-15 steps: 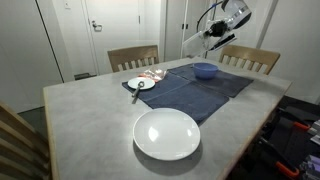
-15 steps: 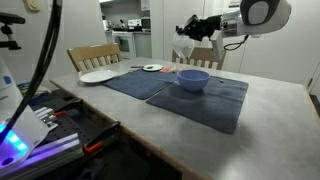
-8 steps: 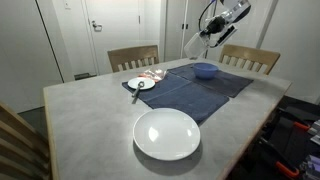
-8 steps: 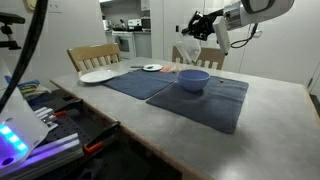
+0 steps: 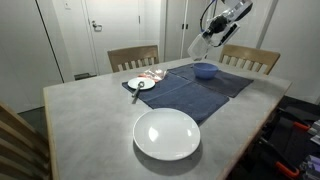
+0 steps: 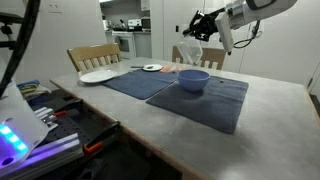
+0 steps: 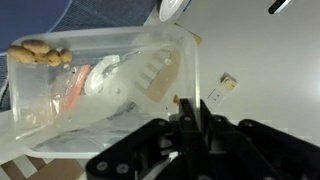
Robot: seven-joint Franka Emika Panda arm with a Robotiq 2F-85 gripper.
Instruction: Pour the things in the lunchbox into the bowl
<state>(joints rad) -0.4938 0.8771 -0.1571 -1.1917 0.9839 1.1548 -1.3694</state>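
Lunchbox [image 7: 110, 90] first: in the wrist view its clear wall fills most of the picture. The gripper [image 7: 195, 115] comes in from the bottom edge with its fingers pressed together on the near rim, so the box is clamped by one thin edge. Its long axis runs away from the gripper. A few tan, nut-like pieces [image 7: 40, 52] lie bunched in the far corner, and something pale and pinkish on the table shows through the clear box nearer the middle; what that is cannot be told. In both exterior views the lunchbox [image 5: 198, 46] [image 6: 190, 52] hangs high in the air, steeply tilted, with its free end lower than the gripped end and pointing down towards the bowl [image 5: 205, 70] [image 6: 193, 80]. Which way the open face turns is too small to read. The bowl stands beneath it and well apart, on the dark blue cloth [image 5: 200, 95] that covers part of the table [image 5: 90, 120]. Judging by this, the pick-up, the lift and the carry to the bowl are done and the tilt is under way, but the contents are in the box and nothing shows falling. What seems left is the tipping proper, then setting the box down. Farther off on the table are a small white plate [image 5: 140, 84] and a large white dish [image 5: 167, 134].
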